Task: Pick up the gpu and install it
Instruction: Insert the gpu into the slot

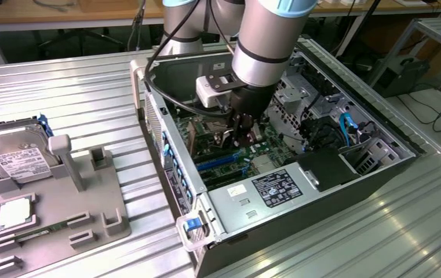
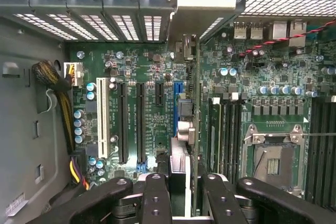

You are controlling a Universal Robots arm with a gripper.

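Over the open case [image 1: 375, 174], my gripper [image 2: 185, 192] jaws pinch the gpu [image 2: 188, 129] edge-on; I judge it thin, stiff, fragile.

Silver-grey cylindrical robot arm [image 1: 263, 40] with pale blue joint rings, black cable, white wrist block, black screw-studded gripper [image 1: 240, 130].

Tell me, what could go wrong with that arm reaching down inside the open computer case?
The black gripper holds the thin dark GPU card edge-on above the green motherboard. If the card comes down tilted, it might miss the long blue slot. It could also knock the small blue capacitors crowded close beside it.
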